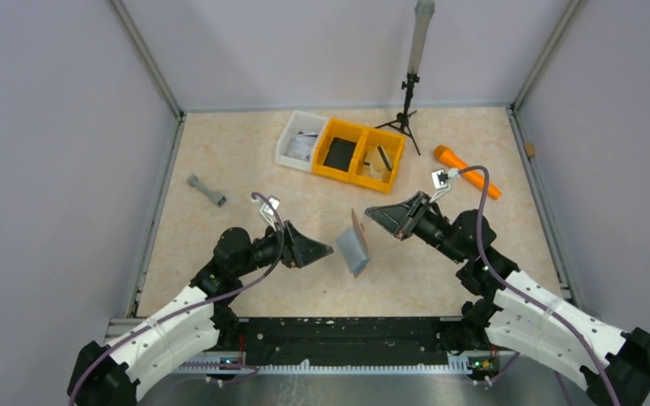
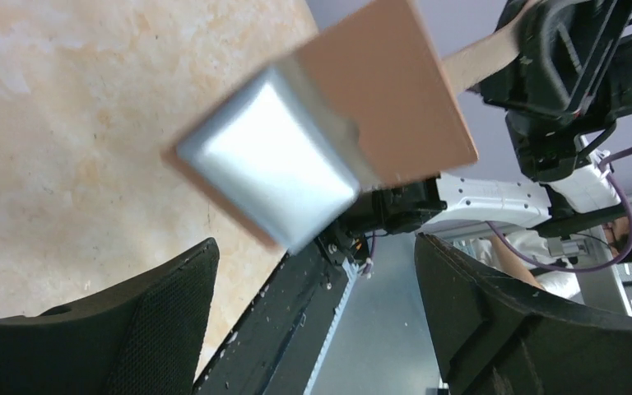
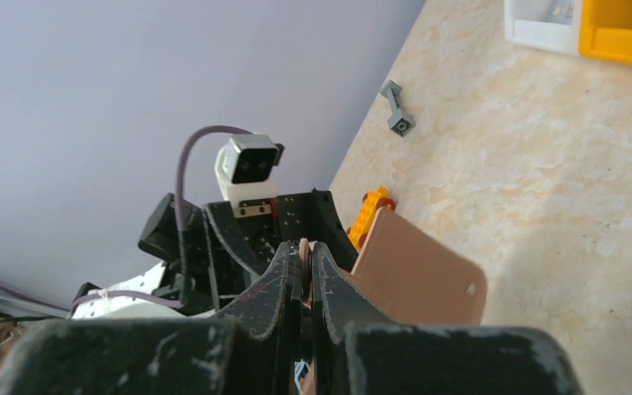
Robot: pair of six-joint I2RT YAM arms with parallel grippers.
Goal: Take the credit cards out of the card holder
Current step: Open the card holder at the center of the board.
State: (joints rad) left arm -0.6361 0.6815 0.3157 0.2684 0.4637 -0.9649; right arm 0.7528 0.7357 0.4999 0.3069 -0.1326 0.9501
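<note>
black fingers of the right gripper fill the bottom of its wrist view, pressed together on a thin brown flap of the card holder. the holder's reddish-brown panel sticks out just past the tips to one side, with a small hole near its corner. from above, the right gripper pinches the holder's top edge, and the card holder hangs open in the air below the tips, off the table, with a pale blue-grey face showing. the left gripper sits just beside that hanging part, apart from it. in the left wrist view its fingers stand wide apart with nothing between them. the card holder floats just beyond the tips, brown outside above and a blurred silvery-grey panel below; whether that panel is one of the credit cards or the lining i cannot tell. farther out past both sets of fingers, a white bin touches a yellow bin with two compartments, and a tripod stands behind them. an orange tool lies beyond the right gripper, and a grey piece lies well apart from the left gripper, on its outer side
</note>
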